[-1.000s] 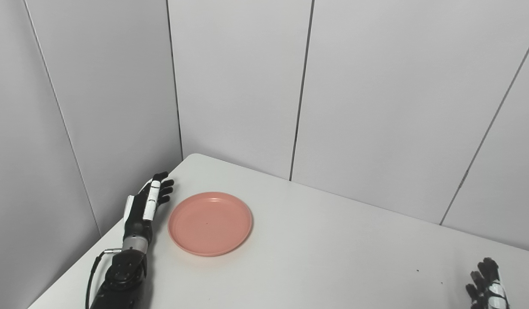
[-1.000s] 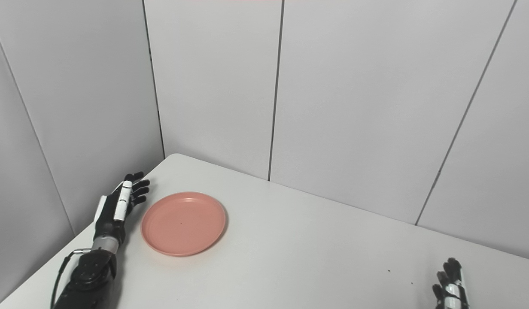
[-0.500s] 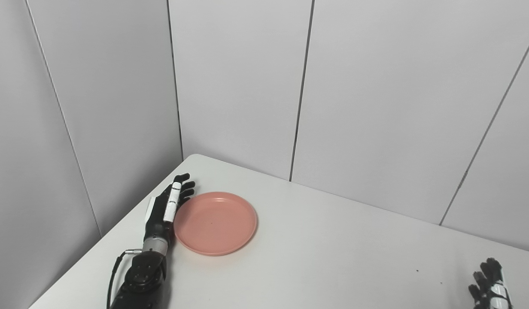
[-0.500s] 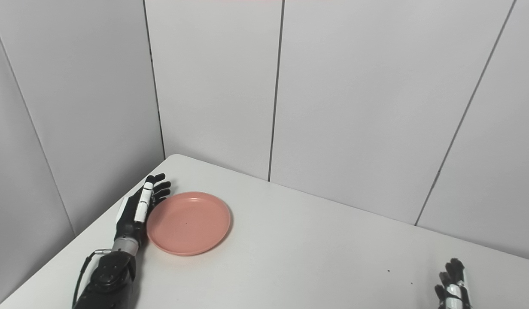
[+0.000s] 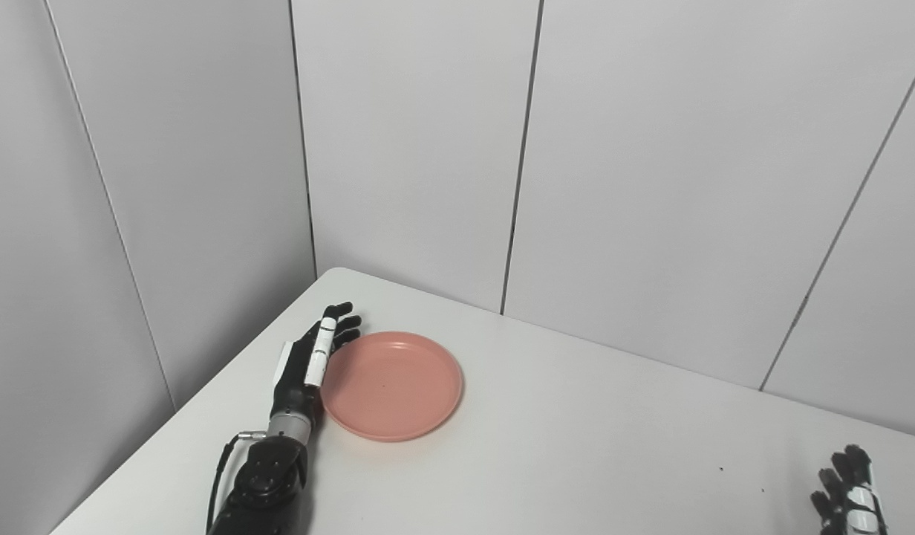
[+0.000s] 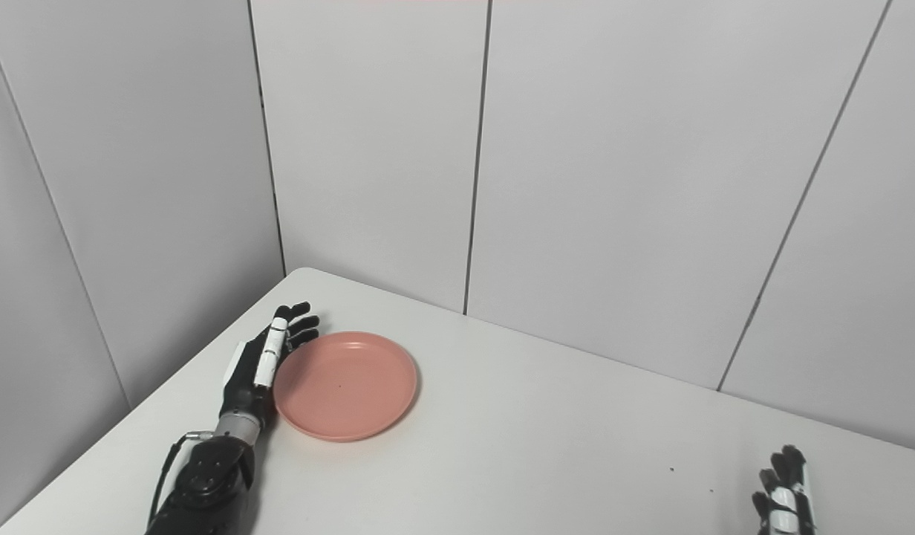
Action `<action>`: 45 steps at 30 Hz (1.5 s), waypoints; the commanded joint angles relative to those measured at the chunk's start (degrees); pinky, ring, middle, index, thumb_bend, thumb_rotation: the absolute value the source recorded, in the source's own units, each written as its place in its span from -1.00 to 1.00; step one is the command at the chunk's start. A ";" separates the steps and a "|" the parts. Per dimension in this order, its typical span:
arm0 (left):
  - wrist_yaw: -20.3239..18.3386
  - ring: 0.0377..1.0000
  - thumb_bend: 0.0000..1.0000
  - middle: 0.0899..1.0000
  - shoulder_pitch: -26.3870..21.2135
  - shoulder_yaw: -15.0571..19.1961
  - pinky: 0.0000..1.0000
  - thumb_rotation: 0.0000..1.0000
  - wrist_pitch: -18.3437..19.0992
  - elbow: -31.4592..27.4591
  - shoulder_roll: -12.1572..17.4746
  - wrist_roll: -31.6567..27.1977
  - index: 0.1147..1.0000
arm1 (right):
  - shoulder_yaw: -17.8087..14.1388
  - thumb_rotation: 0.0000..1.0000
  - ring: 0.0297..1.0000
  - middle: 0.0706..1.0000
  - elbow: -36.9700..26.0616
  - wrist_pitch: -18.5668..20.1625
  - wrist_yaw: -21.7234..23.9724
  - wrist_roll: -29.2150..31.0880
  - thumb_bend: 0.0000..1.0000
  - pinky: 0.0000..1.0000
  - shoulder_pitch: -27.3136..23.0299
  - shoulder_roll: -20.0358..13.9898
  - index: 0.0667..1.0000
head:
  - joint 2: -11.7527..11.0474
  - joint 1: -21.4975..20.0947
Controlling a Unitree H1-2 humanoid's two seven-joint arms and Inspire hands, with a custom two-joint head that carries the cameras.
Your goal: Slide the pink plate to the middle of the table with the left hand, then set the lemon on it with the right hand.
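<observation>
The left hand [image 5: 313,364] stands edge-on with fingers straight and apart, holding nothing, its palm against the left rim of the pink plate [image 5: 394,385], which lies near the surface's [image 5: 576,446] left corner, well short of the middle. Pushed off-centre, the plate could pivot and slip past the fingers, or ride up over them. The right hand [image 5: 847,498] waits at the lower right, fingers apart, empty; no lemon is visible.

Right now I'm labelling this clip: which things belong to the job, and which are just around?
Job:
pink plate
left hand, open, against the plate's left rim
right hand, waiting
table
(no lemon visible)

Just around:
wall panels
</observation>
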 commanded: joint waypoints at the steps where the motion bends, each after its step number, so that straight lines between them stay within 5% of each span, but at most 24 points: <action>1: -0.88 0.60 0.10 0.55 1.10 -1.12 0.64 1.00 -0.36 0.22 -1.92 -0.20 0.55 | 0.05 1.00 1.00 1.00 -1.67 -0.36 -0.07 0.24 -0.57 1.00 -1.07 0.35 1.00 | 0.31 -0.79; 7: -2.61 0.61 0.10 0.57 1.27 -2.53 0.64 1.00 0.97 -1.41 -2.93 -0.73 0.55 | -0.07 1.00 1.00 0.98 0.35 -1.97 -0.34 0.08 -0.61 1.00 -1.23 0.93 0.98 | 1.40 -3.71; 23: -7.99 0.66 0.06 0.63 1.05 -6.85 0.67 1.00 2.16 -2.82 -4.85 -2.05 0.60 | 0.41 1.00 0.87 0.88 10.19 -11.44 0.55 -0.38 -0.14 0.90 -2.71 0.61 0.86 | 4.64 -14.25; 30: -9.53 0.65 0.05 0.62 0.69 -7.60 0.66 1.00 3.50 -2.81 -5.73 -2.60 0.60 | 1.21 1.00 0.86 0.88 11.72 -11.51 -0.31 -1.34 0.01 0.88 -3.59 1.91 0.83 | 6.23 -19.80; 45: -9.21 0.68 0.14 0.66 0.93 -9.38 0.76 1.00 5.70 -4.92 -9.13 -2.83 0.64 | 2.81 1.00 0.83 0.86 13.86 -13.26 -2.00 -4.16 -0.01 0.83 -5.21 3.44 0.82 | 8.08 -28.26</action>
